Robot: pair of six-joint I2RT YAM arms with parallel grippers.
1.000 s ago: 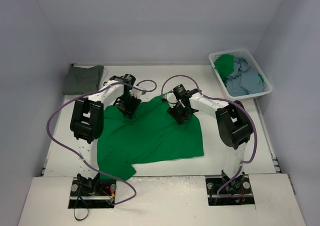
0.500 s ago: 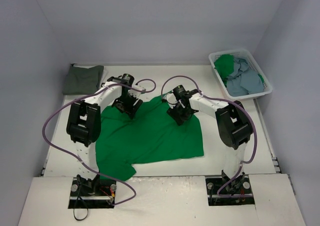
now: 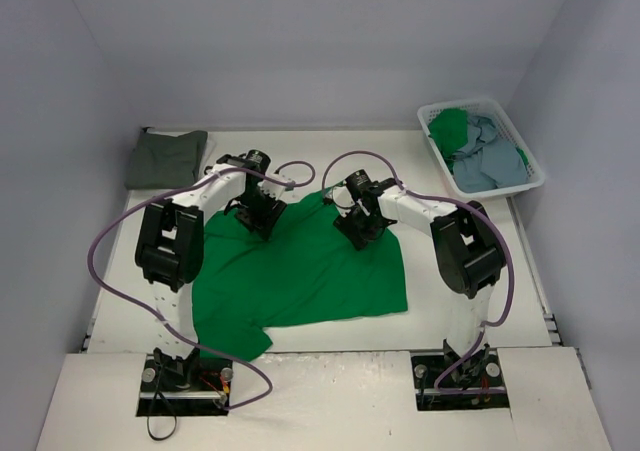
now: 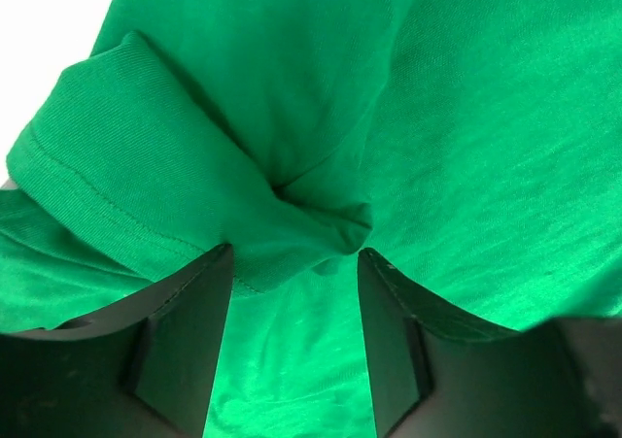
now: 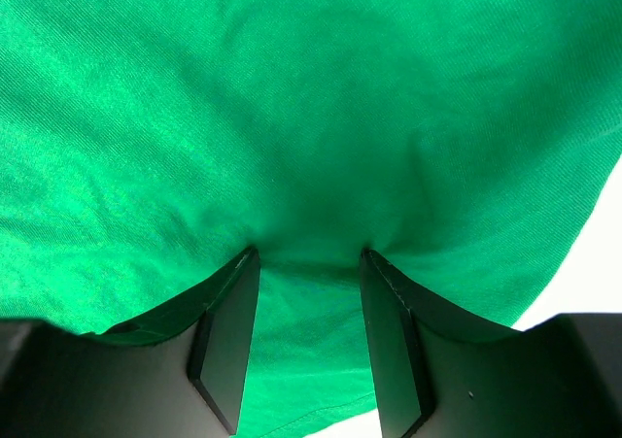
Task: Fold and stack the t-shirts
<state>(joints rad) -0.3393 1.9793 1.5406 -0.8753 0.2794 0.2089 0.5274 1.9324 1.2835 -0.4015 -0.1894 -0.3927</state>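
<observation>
Top external view: green t-shirt [image 3: 310, 271] spread on the counter [image 3: 480, 311] under both arms

The bright green t-shirt is laid out across the middle of the white counter, front side flat, with one sleeve reaching toward the near left corner. Both arms are bent over its far edge: the left arm [image 3: 170, 241] is lowered at the far left part of the shirt, the right arm [image 3: 465, 246] at the far right part.

In the left wrist view, the left fingers [image 4: 185, 331] are seen apart, with a bunched fold of green cloth beside the hemmed sleeve [image 4: 107, 166] lying between their tips. Whether that fold is clamped or only straddled cannot be told.

In the right wrist view, the right fingers [image 5: 225, 351] are held apart and pressed down onto the green cloth, and a shallow pucker is raised between their tips. A strip of bare counter is seen past the shirt's edge at the lower right.

A folded dark grey-olive t-shirt [image 3: 165, 158] is placed at the far left corner of the counter, well apart from the green one. At the far right, a white plastic basket [image 3: 470, 103] is filled with a light blue t-shirt [image 3: 487, 161] and another piece of green cloth [image 3: 450, 128].
</observation>
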